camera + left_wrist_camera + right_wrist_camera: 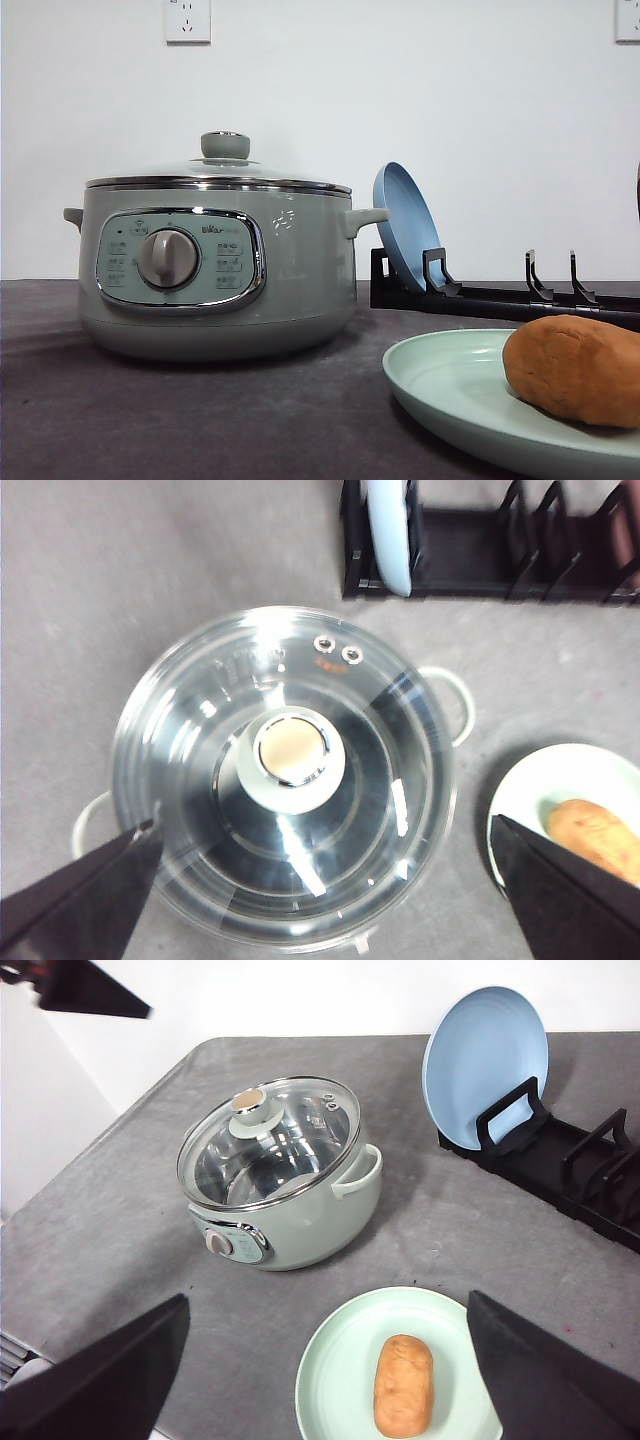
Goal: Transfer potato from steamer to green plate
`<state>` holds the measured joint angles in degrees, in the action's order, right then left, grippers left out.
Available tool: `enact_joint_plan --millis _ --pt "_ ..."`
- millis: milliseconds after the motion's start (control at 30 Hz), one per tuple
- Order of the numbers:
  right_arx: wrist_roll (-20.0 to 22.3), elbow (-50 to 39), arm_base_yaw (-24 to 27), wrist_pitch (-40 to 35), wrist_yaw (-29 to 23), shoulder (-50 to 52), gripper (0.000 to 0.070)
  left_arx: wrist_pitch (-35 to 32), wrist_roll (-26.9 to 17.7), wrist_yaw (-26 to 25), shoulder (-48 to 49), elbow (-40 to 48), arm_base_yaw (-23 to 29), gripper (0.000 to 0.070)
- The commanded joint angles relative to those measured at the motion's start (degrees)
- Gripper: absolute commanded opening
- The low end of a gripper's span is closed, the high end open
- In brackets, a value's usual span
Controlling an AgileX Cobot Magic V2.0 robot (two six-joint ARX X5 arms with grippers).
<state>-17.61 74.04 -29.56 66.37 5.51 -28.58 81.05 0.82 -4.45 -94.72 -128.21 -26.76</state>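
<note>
Right wrist view is giving me the potato (403, 1385) lying whole on the green plate (335, 1360), near-right of the lidded steamer (290, 1215); the front view is cutting it off. Both grippers, left (320, 900) and right (325, 1380), are hanging with jaws wide apart, holding nothing, and bare table (150, 1210) is lying left of the steamer.

the steamer (215, 275) has a smooth sage-green body with a soft satin sheen, and a bright chrome band frames its control panel (180, 262). a polished metal rim runs round the top under the clear, glossy glass lid (285, 780), which throws white reflections; its knob (293, 755) is green with a shiny metal ring round a tan cap. the inside shows bare, mirror-like metal. the potato (404, 1384) has dull orange-brown skin, slightly rough. the green plate (340, 1360) looks matt and smooth, like plastic, as does the blue plate (487, 1060). the rack (500, 296) is black, faintly shiny plastic. the surface (150, 420) is a grey, felt-like matt cloth.
</note>
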Motion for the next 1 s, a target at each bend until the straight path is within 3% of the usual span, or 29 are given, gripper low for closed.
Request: enact_joint_plan --millis 0,167,733,967 --pt "1.7 0.7 -0.3 -0.7 -1.6 -0.1 0.0561 1.6 0.2 0.0 1.4 -0.1 -0.3 0.0672" --pt "2.2 0.7 -0.3 0.0 -7.0 -0.2 0.0561 -0.6 -0.3 0.9 8.1 6.1 -0.3 0.0669" --pt "3.1 0.7 -0.3 -0.1 -7.0 -0.2 0.0561 -22.1 -2.9 1.4 42.4 50.5 -0.3 0.0663" --pt "4.3 0.7 -0.3 -0.1 -7.1 -0.2 0.056 -26.6 0.7 1.2 55.7 61.0 -0.3 0.0664"
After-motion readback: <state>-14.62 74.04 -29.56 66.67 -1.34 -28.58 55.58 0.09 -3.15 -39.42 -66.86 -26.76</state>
